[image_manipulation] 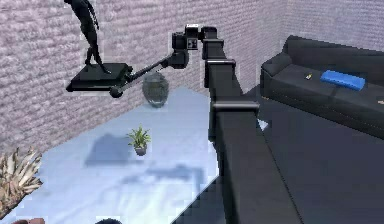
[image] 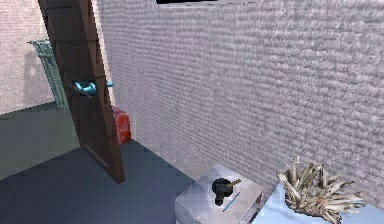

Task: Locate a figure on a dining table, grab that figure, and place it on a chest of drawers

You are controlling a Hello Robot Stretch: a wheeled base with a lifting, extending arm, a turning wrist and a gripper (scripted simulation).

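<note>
Apparently the grab is done: the figure, a dark statue on a flat dark base, hangs at the far end of the jaws, well above the desk and clear of it. So the jaws hold it, but I cannot tell whether they are open or closed. Left, by my judgement, are carrying it to a chest of drawers and setting it down. Whether the grey box beside the desk is such a chest, I cannot tell. A small plant stands on the desk under the figure. The figure's head is cut off at the top, and its base merges with the jaws, hiding the contact.
</note>
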